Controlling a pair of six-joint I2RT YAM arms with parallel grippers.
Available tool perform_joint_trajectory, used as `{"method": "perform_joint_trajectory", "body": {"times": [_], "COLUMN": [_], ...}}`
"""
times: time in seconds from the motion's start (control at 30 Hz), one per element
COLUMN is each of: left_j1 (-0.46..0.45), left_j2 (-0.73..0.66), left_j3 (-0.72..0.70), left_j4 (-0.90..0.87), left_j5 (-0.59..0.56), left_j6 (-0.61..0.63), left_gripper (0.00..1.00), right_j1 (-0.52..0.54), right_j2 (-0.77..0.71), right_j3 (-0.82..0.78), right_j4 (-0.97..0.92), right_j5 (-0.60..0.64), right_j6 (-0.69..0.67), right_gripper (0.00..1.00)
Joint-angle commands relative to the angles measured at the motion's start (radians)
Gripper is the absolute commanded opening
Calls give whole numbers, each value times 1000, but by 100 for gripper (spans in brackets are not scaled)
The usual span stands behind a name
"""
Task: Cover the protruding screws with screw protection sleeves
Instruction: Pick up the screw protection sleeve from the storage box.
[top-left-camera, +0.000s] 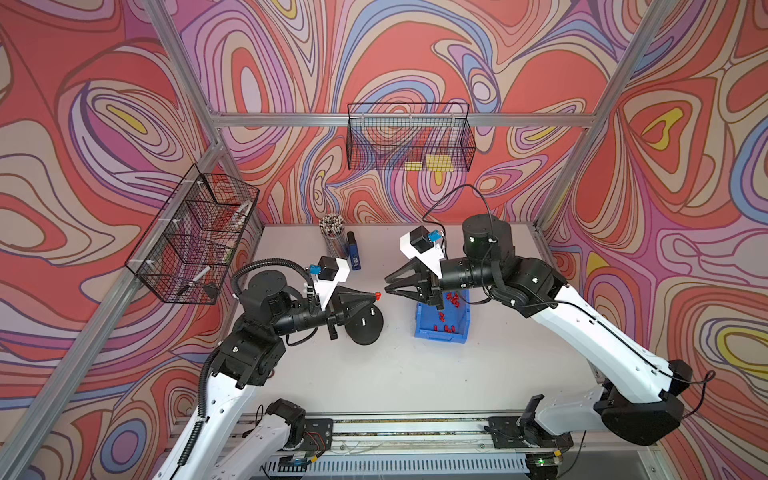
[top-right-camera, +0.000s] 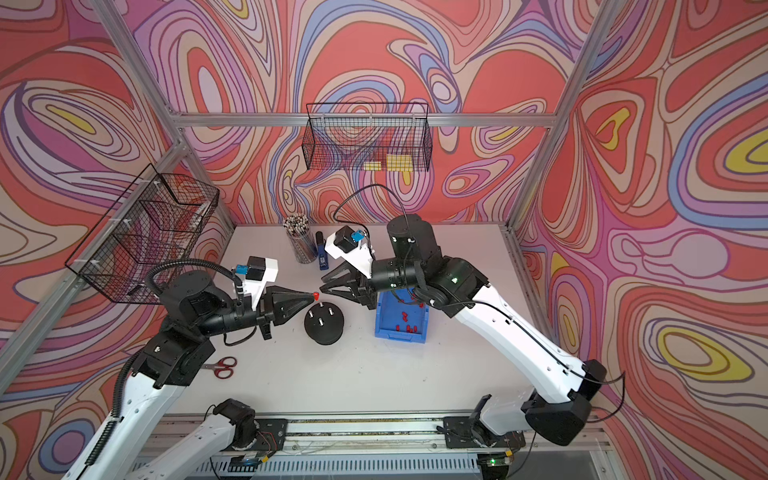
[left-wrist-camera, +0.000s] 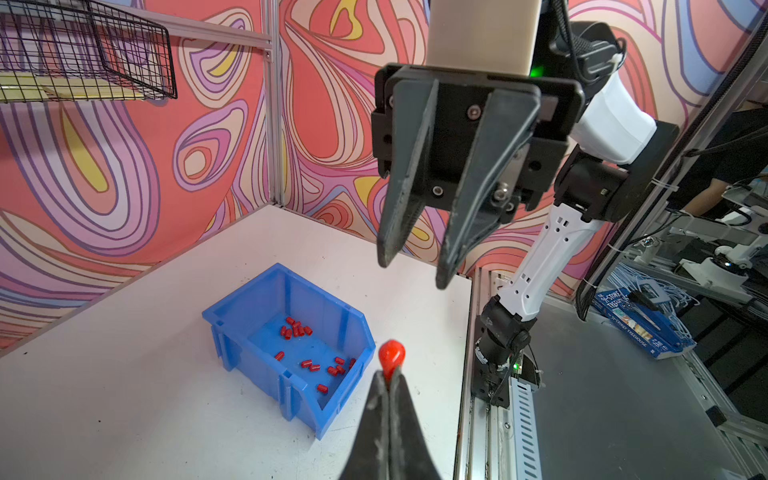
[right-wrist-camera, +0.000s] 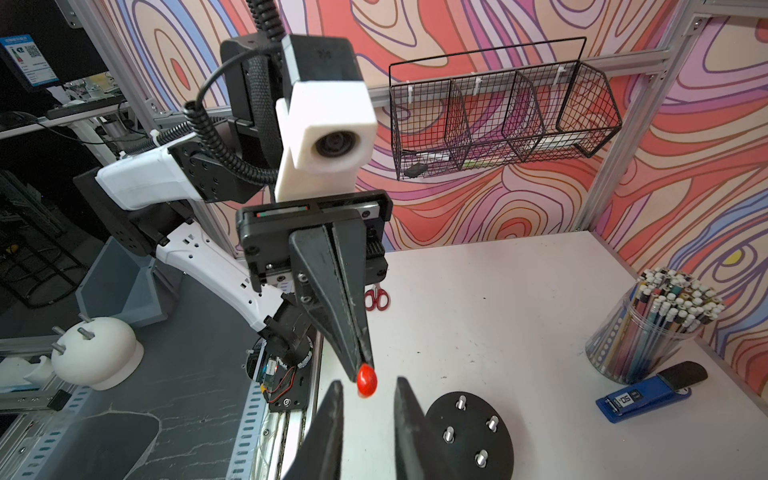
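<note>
My left gripper (top-left-camera: 373, 296) is shut on one red screw protection sleeve (top-left-camera: 377, 296) (left-wrist-camera: 391, 357) that sticks out past its tips, high above the black round base (top-right-camera: 324, 328). The protruding screws (right-wrist-camera: 461, 402) stand bare on that base (right-wrist-camera: 469, 440). My right gripper (top-left-camera: 387, 283) (right-wrist-camera: 369, 384) faces the left one tip to tip. It is open, and in the right wrist view its jaws stand either side of the sleeve (right-wrist-camera: 367, 381) with a gap on both sides. Several more sleeves (left-wrist-camera: 307, 345) lie in the blue bin (top-left-camera: 432, 336).
A cup of pencils (top-left-camera: 332, 237) and a blue stapler-like object (top-left-camera: 353, 255) stand at the back of the table. Red scissors (top-right-camera: 220, 366) lie by the left arm. Wire baskets hang on the back wall (top-left-camera: 409, 137) and the left wall (top-left-camera: 195, 237).
</note>
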Motion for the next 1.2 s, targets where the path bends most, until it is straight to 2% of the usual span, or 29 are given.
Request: {"method": "perform_joint_trajectory", "body": {"times": [0.0,0.53,1.17], "left_j1": [-5,-6,-4], "left_j2": [-2,13,21], "left_j3": [7,6,-2], "left_j4": [1,18,47], "left_j5": [29,46,54], "left_j6": [8,-15,-22], "left_gripper": [0,0,0], "right_j1": [5,10,12], "right_j2": [19,55,68], "right_j3": [-13,4,25], "right_j4": [-9,-56,-79], "right_j5": [-25,-32,-55], "right_j6": [9,-9,-7], "right_gripper": [23,19,18]}}
